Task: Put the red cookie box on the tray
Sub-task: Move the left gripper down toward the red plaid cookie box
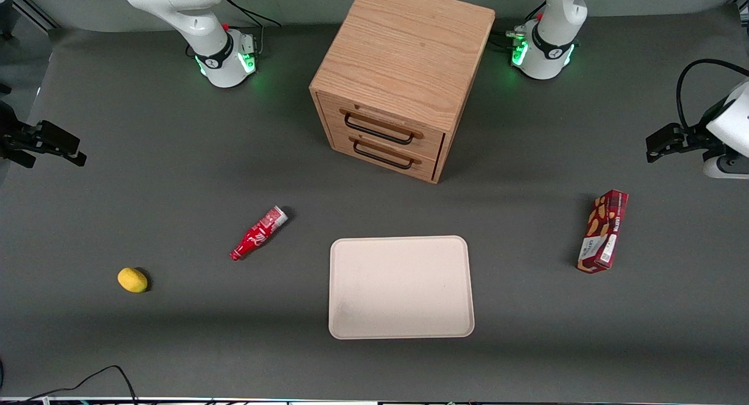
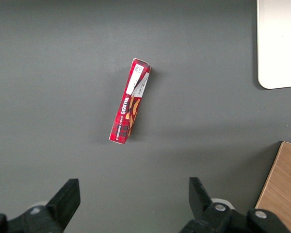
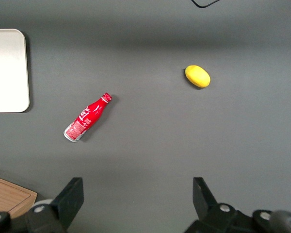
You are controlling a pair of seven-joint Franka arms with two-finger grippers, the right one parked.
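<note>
- One tray [image 1: 401,287], nearest the front camera: flat, cream-beige, rounded corners, low rim, nothing on it.
- One lemon-yellow oval thing [image 1: 133,280], about as near, toward the parked arm's end of the table [image 1: 175,346].
- One small red bottle [image 1: 258,233] lying on its side, a little farther from the camera than the tray, between the tray and the yellow thing.
- One red cookie box [image 1: 603,231], toward the working arm's end, well apart from the tray, lying flat on the table. Long, narrow, dark red, tan cookie pictures along its length; white label patch and barcode at the end nearer the camera.
- Same box from the wrist camera [image 2: 130,101]: alone on the dark mat, slightly slanted, white patch at one end, lettering down the side.
- One gripper [image 2: 134,201] of the left arm, seen in the front view at the table's edge [image 1: 660,146], farther from the camera than the box and raised above the table. Fingers [image 2: 68,195] spread wide, holding nothing, box not between them.
- One wooden cabinet [image 1: 404,77], farthest, mid-table; two drawers, each with one dark handle, both closed.
</note>
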